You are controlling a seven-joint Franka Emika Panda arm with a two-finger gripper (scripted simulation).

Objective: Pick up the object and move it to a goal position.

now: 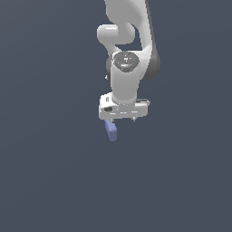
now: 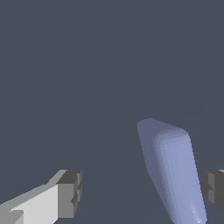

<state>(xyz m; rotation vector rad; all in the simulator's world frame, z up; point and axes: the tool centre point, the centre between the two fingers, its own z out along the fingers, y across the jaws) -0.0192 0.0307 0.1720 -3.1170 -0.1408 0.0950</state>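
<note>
block: the periwinkle block [image 1: 111, 130] sits just under the white claw [image 1: 121, 118], off toward the exterior view's left, tilted.
claw: fingers spread wide. In the wrist view the block [image 2: 175, 175] is between them, right up by one fingertip [image 2: 213, 189] and well apart from the other [image 2: 70, 194], so nothing's pinched.
progress: looks like approach or lining up; grasp, lift and carry all left. No goal marker visible anywhere.
views: exterior shows the arm [image 1: 127, 63] overhead; only the wrist view shows the finger gap.

A plain dark slate-grey surface [image 1: 50, 181] fills the whole background
</note>
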